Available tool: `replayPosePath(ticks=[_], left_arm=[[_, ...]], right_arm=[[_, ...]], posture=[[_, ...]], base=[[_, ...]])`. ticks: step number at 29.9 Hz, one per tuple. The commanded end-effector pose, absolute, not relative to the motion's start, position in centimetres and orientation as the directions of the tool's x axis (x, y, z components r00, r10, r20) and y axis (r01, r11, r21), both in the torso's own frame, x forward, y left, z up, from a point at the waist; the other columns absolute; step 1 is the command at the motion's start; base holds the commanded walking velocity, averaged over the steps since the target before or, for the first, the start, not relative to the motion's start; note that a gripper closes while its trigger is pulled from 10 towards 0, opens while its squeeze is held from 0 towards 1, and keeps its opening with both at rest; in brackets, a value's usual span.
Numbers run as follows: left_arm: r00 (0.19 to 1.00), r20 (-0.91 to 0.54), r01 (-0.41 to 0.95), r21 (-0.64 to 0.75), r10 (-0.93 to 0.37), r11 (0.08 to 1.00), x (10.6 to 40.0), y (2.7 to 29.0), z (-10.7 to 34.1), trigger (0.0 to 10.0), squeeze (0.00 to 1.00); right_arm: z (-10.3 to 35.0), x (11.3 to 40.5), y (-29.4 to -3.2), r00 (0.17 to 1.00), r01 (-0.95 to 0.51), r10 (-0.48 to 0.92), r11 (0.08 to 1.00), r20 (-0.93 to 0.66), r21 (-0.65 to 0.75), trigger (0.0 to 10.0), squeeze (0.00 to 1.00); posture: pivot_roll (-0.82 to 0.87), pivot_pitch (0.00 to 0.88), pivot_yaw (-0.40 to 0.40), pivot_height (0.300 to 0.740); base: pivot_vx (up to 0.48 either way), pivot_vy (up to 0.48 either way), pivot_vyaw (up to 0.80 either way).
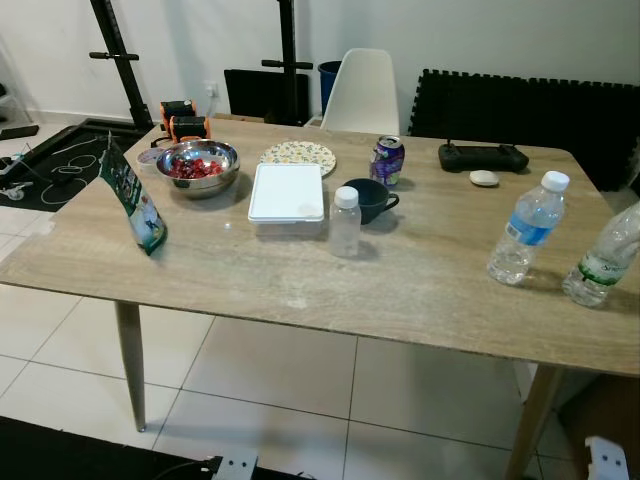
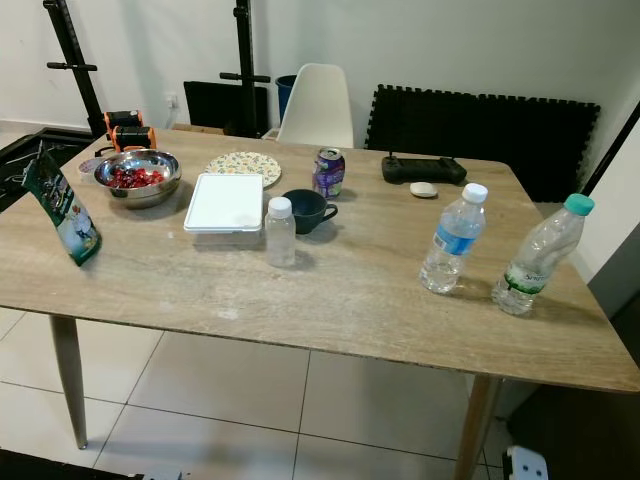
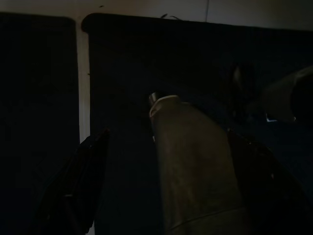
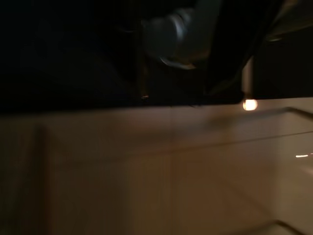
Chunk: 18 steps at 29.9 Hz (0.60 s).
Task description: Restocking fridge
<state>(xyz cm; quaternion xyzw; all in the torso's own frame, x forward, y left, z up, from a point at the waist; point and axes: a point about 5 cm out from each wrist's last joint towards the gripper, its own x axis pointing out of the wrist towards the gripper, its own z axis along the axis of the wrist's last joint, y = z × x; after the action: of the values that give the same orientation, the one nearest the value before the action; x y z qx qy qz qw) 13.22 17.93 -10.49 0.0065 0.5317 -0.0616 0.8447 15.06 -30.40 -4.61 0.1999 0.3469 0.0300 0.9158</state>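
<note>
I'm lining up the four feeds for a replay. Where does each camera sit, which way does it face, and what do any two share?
Left eye view: on the head, looking forward and down at the wooden table; no robot body visible.
Right eye view: beside it, the same table; both share the flat white lidded container and the steel bowl of red fruit.
Left wrist view: on the left arm, very dark; black fingers against a dark surface.
Right wrist view: on the right arm, dark and blurred; a pale surface.
</note>
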Motion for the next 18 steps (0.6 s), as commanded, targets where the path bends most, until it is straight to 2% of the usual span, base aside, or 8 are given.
replayPosePath(ticks=[1, 3, 4, 7, 9, 10, 13, 18], left_arm=[[0.395, -0.915, 0.108, -0.044, -0.084, 0.993, 12.2, 18.5, -10.8, 10.0, 0.0], [0.396, -0.915, 0.105, -0.044, -0.082, 0.993, 12.2, 18.5, -10.8, 10.0, 0.0], [0.396, -0.915, 0.105, -0.044, -0.082, 0.993, 12.2, 18.5, -10.8, 10.0, 0.0], [0.397, -0.914, 0.104, -0.045, -0.083, 0.994, 12.2, 18.5, -10.8, 10.0, 0.0], [0.399, -0.913, 0.103, -0.046, -0.084, 0.994, 12.3, 18.5, -10.7, 10.0, 0.0], [0.399, -0.913, 0.103, -0.046, -0.084, 0.994, 12.3, 18.5, -10.7, 10.0, 0.0], [0.4, -0.912, 0.106, -0.049, -0.088, 0.993, 12.3, 18.5, -10.7, 10.0, 0.0], [0.401, -0.912, 0.11, -0.05, -0.09, 0.993, 12.4, 18.5, -10.7, 10.0, 0.0]], right_arm=[[-3.5, 15.4, -30.6, 0.769, -0.048, 0.336, 0.879, -0.544, 0.474, 10.0, 1.0], [-2.1, 15.8, -30.6, 0.747, -0.213, 0.492, 0.814, -0.447, 0.541, 10.0, 1.0], [-2.1, 15.8, -30.6, 0.747, -0.213, 0.492, 0.814, -0.447, 0.541, 10.0, 1.0], [-0.5, 16.4, -30.4, 0.723, -0.343, 0.595, 0.75, -0.351, 0.566, 10.0, 1.0], [2.0, 17.5, -30.2, 0.695, -0.482, 0.685, 0.669, -0.217, 0.566, 10.0, 1.0], [2.0, 17.5, -30.2, 0.695, -0.482, 0.685, 0.669, -0.217, 0.566, 10.0, 1.0], [5.8, 19.7, -29.8, 0.684, -0.622, 0.729, 0.6, -0.025, 0.503, 10.0, 1.0], [10.6, 22.8, -29.9, 0.706, -0.695, 0.674, 0.599, 0.219, 0.398, 10.0, 1.0]], posture=[[-0.08, 0.0, -0.037, 0.74], [-0.08, 0.0, -0.04, 0.74], [-0.08, 0.0, -0.04, 0.74], [-0.08, 0.0, -0.04, 0.74], [-0.08, 0.0, -0.043, 0.74], [-0.08, 0.0, -0.043, 0.74], [-0.09, 0.0, -0.04, 0.74], [-0.08, 0.0, -0.038, 0.74]], base=[[0.0, 0.0, 0.0], [0.0, 0.0, 0.0], [0.0, 0.0, 0.0], [0.0, 0.0, 0.0], [0.0, 0.0, 0.0], [0.0, 0.0, 0.0], [0.0, 0.0, 0.0], [0.0, 0.0, 0.0]])
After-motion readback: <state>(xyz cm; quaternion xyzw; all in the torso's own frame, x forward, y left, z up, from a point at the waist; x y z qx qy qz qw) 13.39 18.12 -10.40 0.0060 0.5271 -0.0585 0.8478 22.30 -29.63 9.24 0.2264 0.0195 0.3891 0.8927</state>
